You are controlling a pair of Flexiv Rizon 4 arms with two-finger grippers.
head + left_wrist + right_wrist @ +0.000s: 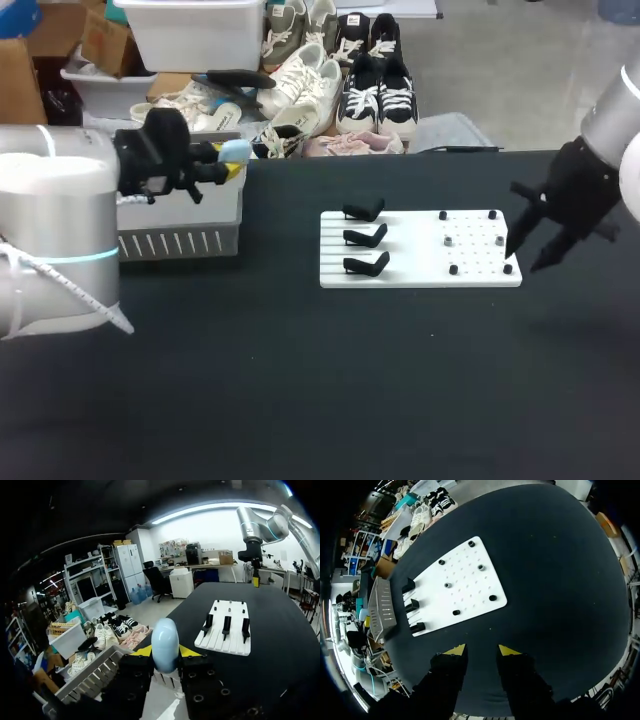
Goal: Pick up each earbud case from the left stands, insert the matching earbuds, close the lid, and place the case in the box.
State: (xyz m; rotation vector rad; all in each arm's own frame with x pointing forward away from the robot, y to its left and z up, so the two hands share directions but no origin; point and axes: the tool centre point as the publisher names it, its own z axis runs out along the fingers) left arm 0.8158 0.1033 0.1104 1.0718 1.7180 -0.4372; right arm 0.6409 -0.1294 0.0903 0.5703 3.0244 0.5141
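A light blue earbud case [234,152] is held above the grey box [180,238], with my left gripper [228,160] shut on it. In the left wrist view the case [165,644] stands upright between the yellow fingertips, over the box rim [90,679]. The white board [420,250] carries three black stands [365,237] on its left side, all bare, and small dark pegs [453,269] on its right. My right gripper [523,260] hangs open by the board's right edge, holding nothing. In the right wrist view this gripper [481,651] is over bare table beside the board [455,585].
The grey slatted box [382,607] stands at the table's back left, left of the board. The black tabletop [300,400] stretches in front of board and box. Shoes and bins lie beyond the far edge.
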